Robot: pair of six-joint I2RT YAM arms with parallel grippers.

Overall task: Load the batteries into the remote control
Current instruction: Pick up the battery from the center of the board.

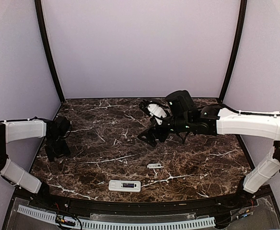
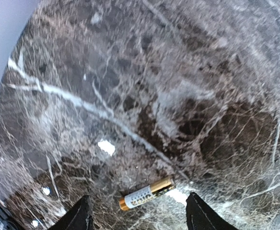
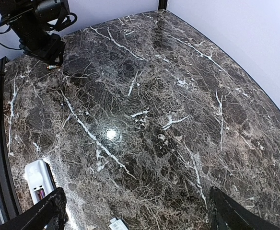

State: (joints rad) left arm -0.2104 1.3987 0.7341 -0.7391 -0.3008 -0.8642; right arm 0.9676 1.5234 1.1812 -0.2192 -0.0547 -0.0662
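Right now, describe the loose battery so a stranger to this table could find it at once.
On the marble table, look left, where the left gripper hangs open. The battery lies on the marble between its fingers: a slim gold-ended cylinder, unlike the white remote control and cover piece near the front edge.

A lab robot cell: plain pale walls (image 1: 140, 48) and black posts (image 1: 46, 48) enclose the marbled table (image 1: 106, 124), a slotted cable duct (image 1: 130, 225) at its near edge

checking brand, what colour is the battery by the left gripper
Battery: gold, pale label; left wrist view.
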